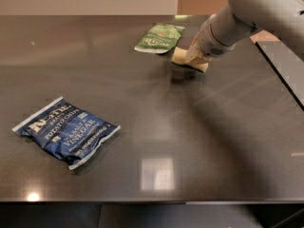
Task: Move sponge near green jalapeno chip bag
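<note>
The pale yellow sponge (182, 57) is held just above the dark table, right beside the lower right corner of the green jalapeno chip bag (159, 37), which lies flat at the back middle. My gripper (195, 56) comes down from the upper right on a thick grey arm and is shut on the sponge. The sponge's shadow falls on the table just below it. The arm hides part of the sponge.
A dark blue salt and vinegar chip bag (65, 130) lies at the front left. The table's right edge (279, 70) runs diagonally at the right. A wall stands behind the table's far edge.
</note>
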You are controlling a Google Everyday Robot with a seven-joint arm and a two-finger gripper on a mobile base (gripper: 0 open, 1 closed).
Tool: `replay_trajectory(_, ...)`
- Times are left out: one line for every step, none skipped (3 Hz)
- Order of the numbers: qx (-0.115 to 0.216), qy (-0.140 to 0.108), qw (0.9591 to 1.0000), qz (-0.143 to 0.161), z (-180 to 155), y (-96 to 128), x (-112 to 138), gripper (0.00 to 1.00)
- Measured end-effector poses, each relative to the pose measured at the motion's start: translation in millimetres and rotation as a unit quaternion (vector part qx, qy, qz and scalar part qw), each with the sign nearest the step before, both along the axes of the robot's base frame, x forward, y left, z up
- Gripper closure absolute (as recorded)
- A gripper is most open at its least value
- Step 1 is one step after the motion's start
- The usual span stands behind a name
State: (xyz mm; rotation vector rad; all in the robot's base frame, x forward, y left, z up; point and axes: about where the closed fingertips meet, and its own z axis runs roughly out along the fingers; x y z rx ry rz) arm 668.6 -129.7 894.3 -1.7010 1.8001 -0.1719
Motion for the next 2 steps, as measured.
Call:
replay_trajectory(-0.010,-0.043,0.9988,0.020,2,12,35,1.00)
replay_trajectory(-0.019,-0.069,0.9968,0.036,1,19,56,0.82)
